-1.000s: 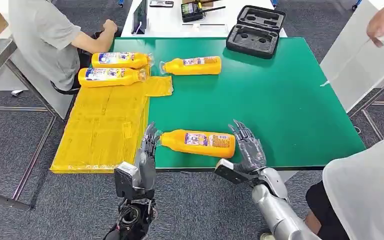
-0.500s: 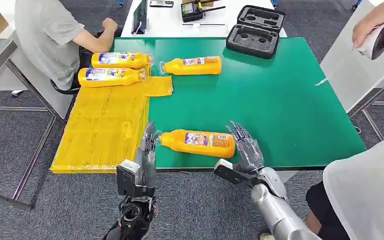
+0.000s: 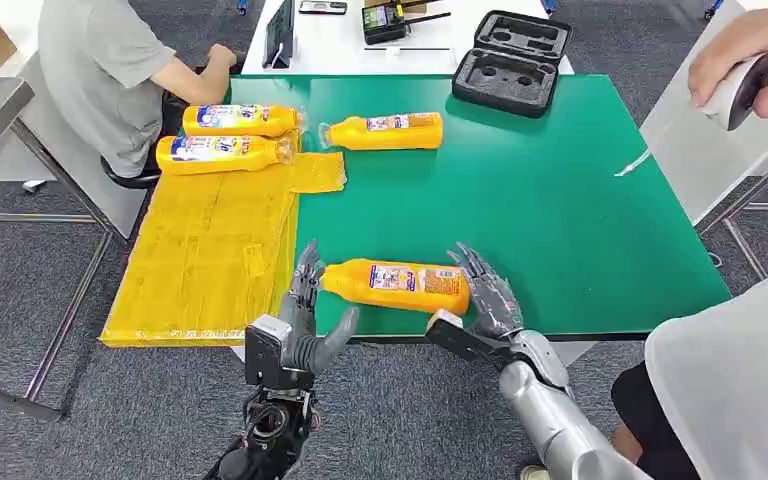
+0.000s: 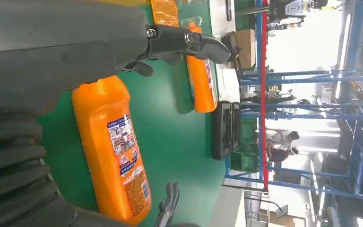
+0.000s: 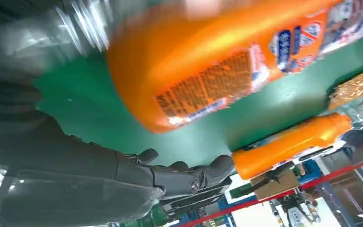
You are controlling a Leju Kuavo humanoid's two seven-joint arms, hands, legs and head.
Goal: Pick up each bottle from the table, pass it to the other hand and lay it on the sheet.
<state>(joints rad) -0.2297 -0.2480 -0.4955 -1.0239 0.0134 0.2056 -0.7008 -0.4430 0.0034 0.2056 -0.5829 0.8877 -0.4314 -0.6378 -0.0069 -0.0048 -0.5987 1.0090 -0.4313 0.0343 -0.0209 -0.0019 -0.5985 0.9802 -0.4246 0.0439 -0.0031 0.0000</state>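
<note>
Lying near front edge of table, bottle sits between left hand, spread, grasping nothing, and right hand, fingers at base, grasp unconfirmed. Risk: one-sided push rolls bottle off edge, short of sheet.

Surface: green top.
Yellow sheet: covers left edge.
Bottles on sheet: two.
Bottles on green: two.
Black case: far edge.
</note>
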